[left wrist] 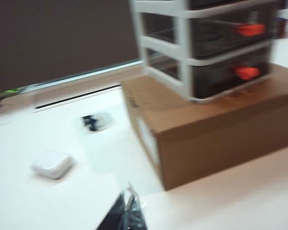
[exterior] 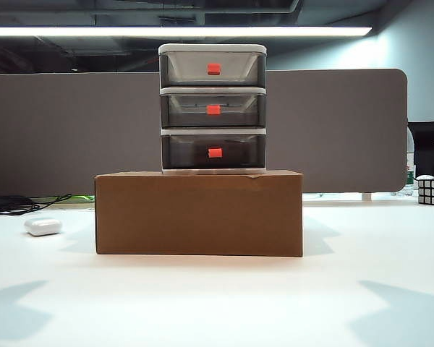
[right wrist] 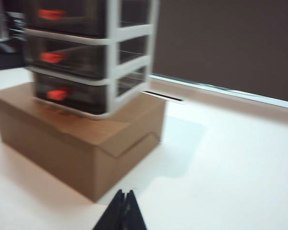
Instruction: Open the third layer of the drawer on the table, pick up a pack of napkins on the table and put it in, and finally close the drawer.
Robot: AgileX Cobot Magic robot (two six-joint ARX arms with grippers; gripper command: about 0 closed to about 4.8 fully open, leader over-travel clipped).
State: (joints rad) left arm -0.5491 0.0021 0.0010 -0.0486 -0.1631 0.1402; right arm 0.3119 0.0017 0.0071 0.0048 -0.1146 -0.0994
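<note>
The white tabletop [exterior: 217, 303] spreads under everything. On it, ahead of both pincers, stands a wide brown cardboard box [exterior: 199, 213], and on top of the box sits the drawer [exterior: 213, 108], a three-tier unit with a white frame and smoky grey drawers. All three drawers sit flush in the frame. The third layer [exterior: 213, 152], the lowest drawer with a red-orange handle, is closed; no pack of napkins shows in any view.

In the left wrist view the left pincer [left wrist: 127, 211] hangs low over the tabletop, its dark tips nearly together and holding something thin, shiny and clear, just in front of the box's near corner. A small white rounded case [left wrist: 53, 164] lies on the tabletop near that pincer, on the side away from the box.

The right pincer [right wrist: 124, 208] is closed and empty, close to the box's other end. A Rubik's cube [exterior: 433, 191] sits well apart from both pincers at the tabletop's far right edge.
</note>
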